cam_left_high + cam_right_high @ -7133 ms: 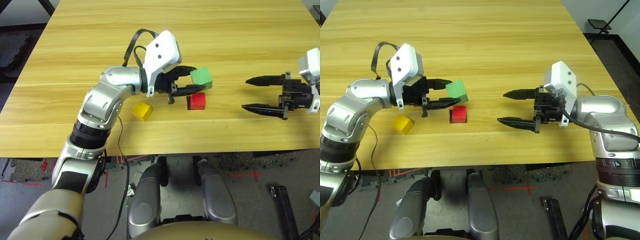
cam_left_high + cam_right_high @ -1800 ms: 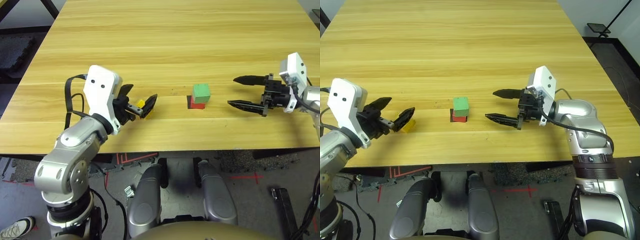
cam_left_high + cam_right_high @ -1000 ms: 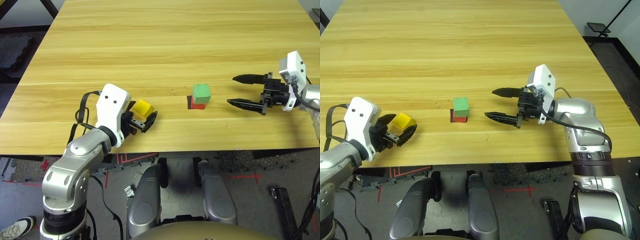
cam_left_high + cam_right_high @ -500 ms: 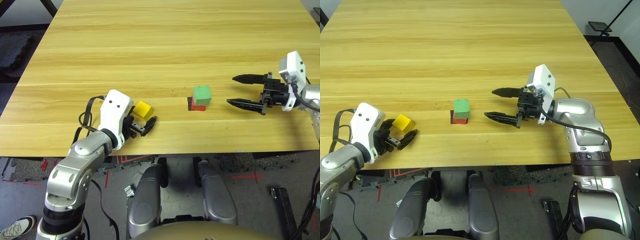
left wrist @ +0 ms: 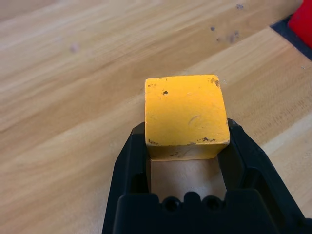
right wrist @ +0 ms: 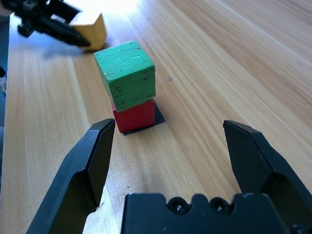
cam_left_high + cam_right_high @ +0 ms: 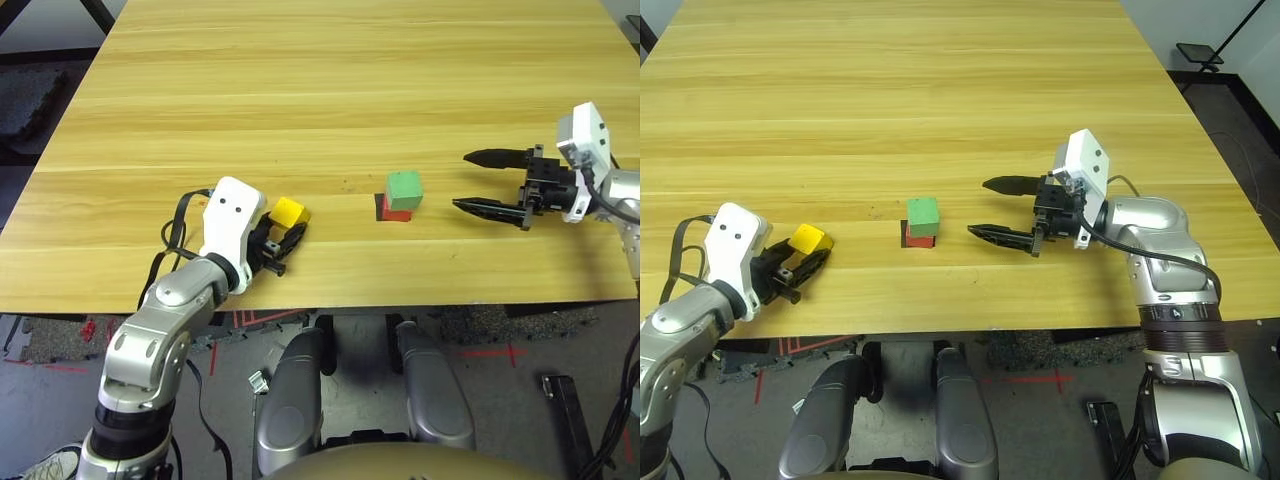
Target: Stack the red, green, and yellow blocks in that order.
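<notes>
The green block (image 7: pixel 404 186) sits on the red block (image 7: pixel 397 208) at the table's middle, over a flat black patch (image 7: pixel 380 205). To their left, near the front edge, my left gripper (image 7: pixel 288 229) is shut on the yellow block (image 7: pixel 288 211), held low over the wood. In the left wrist view both black fingers (image 5: pixel 132 148) press the yellow block (image 5: pixel 186 117) from its sides. My right gripper (image 7: pixel 463 180) stands open to the right of the stack, a short gap away, fingers pointing at it. Its wrist view shows the green block (image 6: pixel 126 73) on the red block (image 6: pixel 136 114).
The wooden table (image 7: pixel 330 80) stretches wide and bare behind the blocks. Its front edge (image 7: pixel 400 302) runs just below both grippers. A black cable (image 7: pixel 180 215) loops off my left wrist.
My left gripper has closed its fingers onto the yellow block and shifted slightly toward it. The green block has gone from my left gripper onto the red block, and my right arm has moved only a little.
</notes>
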